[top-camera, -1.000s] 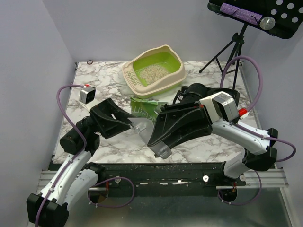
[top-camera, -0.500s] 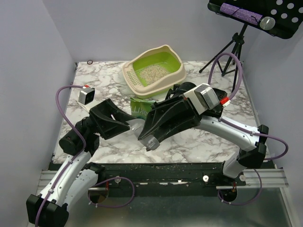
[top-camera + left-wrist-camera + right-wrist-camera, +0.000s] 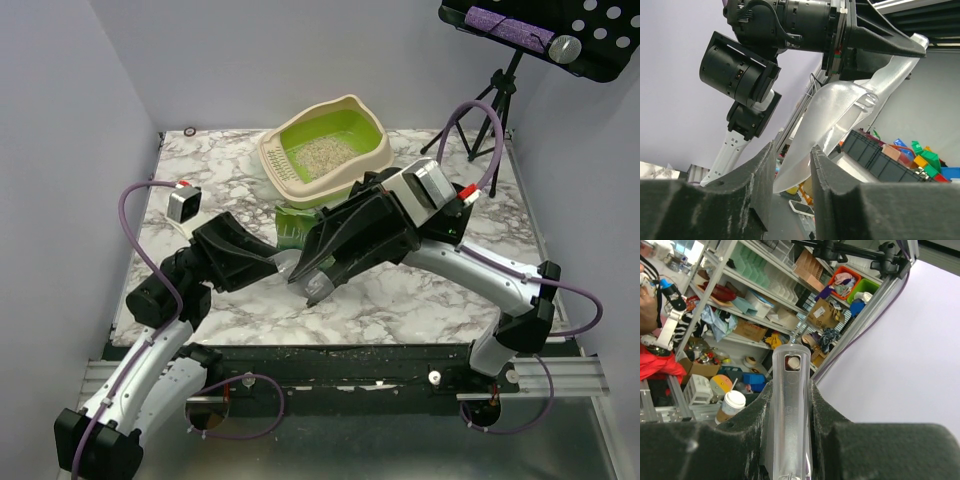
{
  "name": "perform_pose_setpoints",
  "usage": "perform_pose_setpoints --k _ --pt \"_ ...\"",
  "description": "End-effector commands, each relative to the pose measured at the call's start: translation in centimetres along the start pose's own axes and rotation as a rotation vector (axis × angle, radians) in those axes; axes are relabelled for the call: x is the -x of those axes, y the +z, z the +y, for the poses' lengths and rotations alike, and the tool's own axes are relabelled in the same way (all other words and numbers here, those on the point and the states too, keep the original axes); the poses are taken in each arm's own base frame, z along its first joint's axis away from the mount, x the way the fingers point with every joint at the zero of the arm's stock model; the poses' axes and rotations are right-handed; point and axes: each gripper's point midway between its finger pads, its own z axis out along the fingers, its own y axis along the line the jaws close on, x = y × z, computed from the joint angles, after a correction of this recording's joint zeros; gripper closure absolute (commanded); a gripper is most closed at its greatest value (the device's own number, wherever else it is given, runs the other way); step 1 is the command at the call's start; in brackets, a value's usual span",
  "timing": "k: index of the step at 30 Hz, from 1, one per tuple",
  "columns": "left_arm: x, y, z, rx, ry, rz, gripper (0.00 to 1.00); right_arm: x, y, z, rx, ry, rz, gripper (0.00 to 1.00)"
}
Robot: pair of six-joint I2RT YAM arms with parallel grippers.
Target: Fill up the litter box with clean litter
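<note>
Marble table point(image 3: 400, 300): right gripper point(image 3: 790, 392) clamps scoop point(image 3: 840, 115) handle; left gripper point(image 3: 792, 160) pinches scoop bowl.

the right gripper point(image 3: 318, 283) hides most of the green bag point(image 3: 292, 228); the clear scoop point(image 3: 790, 405) runs off the right wrist view's bottom.

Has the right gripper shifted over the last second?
Yes. In the top view the right gripper, shut on the clear scoop, has moved left and away from the arm bases, closer to the litter box, which stayed put.
</note>
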Motion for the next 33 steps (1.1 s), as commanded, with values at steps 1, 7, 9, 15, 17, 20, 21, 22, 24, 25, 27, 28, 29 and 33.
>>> perform_pose_setpoints --k 1,7,9,15,17,20,21,22,24,25,27,28,29,33 --pt "-2.3 -1.1 -6.0 -0.27 0.306 0.04 0.66 2.3 -0.3 1.0 0.054 -0.254 -0.089 1.0" --pt "-2.4 -1.0 -5.9 -0.275 0.318 0.044 0.95 2.5 -0.6 0.9 0.047 -0.256 -0.097 1.0" --pt "-2.3 -0.8 -5.5 -0.254 0.324 0.041 1.0 2.5 -0.8 1.0 0.039 -0.248 -0.099 1.0" --pt "-1.5 -0.3 -2.6 -0.039 0.436 0.045 1.0 2.1 -1.8 1.1 -0.044 -0.218 -0.078 0.76" --pt "-1.2 -0.3 -1.5 0.045 0.495 0.06 1.0 2.0 -2.4 1.3 -0.074 -0.213 -0.067 0.63" --pt "-1.1 -0.5 -0.2 0.115 0.541 0.093 1.0 1.4 -3.4 1.6 -0.095 -0.194 -0.03 0.52" --pt "-1.1 -0.5 0.1 0.126 0.541 0.098 1.0 1.2 -3.8 1.8 -0.105 -0.181 -0.018 0.48" --pt "-1.1 -0.5 0.4 0.134 0.536 0.102 1.0 1.0 -4.2 1.8 -0.116 -0.172 -0.007 0.46" --pt "-1.4 -0.7 1.1 0.147 0.525 0.116 1.0 0.6 -5.3 2.0 -0.143 -0.148 0.022 0.41" --pt "-1.4 -0.8 1.4 0.155 0.531 0.12 1.0 0.3 -5.9 2.0 -0.16 -0.133 0.039 0.39" --pt "-1.5 -1.0 2.2 0.177 0.533 0.13 1.0 0.0 -7.2 2.2 -0.197 -0.095 0.066 0.34" --pt "-1.5 -1.1 2.5 0.188 0.539 0.135 1.0 -0.3 -7.9 2.5 -0.21 -0.078 0.085 0.32" --pt "-1.3 -1.1 2.8 0.206 0.55 0.14 1.0 -0.6 -8.6 2.6 -0.226 -0.062 0.107 0.31" --pt "-0.6 -1.5 4.7 0.312 0.586 0.158 1.0 -2.7 -12.4 3.4 -0.349 0.026 0.193 0.28"
